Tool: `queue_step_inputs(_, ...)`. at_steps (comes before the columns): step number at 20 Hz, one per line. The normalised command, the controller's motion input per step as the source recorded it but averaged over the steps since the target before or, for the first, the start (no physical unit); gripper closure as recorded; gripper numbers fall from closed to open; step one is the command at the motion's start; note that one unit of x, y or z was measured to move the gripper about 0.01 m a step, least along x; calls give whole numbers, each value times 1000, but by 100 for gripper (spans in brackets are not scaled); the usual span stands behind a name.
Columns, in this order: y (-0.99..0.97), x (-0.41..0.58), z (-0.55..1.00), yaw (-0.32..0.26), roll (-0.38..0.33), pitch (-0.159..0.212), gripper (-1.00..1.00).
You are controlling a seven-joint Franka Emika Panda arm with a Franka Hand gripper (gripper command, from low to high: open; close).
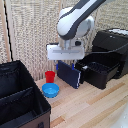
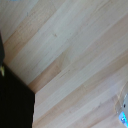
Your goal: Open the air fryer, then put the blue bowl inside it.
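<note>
The air fryer stands at the exterior view's right, with its deep black drawer pulled out toward the middle. Its handle is too dark to pick out against the drawer front. The blue bowl sits on the wooden table, in front of a small red cup. My gripper hangs above the table between the drawer and the bowl, higher than the bowl and to its right in the exterior view. It holds nothing and looks open. The wrist view shows bare wood and part of a pale object with a bright blue patch.
A flat dark-blue slab stands tilted just under my gripper, beside the drawer. A black fabric bin with compartments fills the exterior view's lower left. A black shape fills one corner of the wrist view. A reed screen backs the table.
</note>
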Motion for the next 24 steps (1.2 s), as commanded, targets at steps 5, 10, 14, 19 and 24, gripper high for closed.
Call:
queue_step_inputs(5,158,238,-374,102,-85,-35,-100)
queue_step_inputs(10,19,295,-317,90,-79,-30,-100)
queue_step_inputs(14,0,326,-263,106,-63,-13,-100)
queue_step_inputs(19,10,291,-297,110,-44,-6,-100)
queue_step_inputs(24,-3,50,-275,88,-52,0,-100)
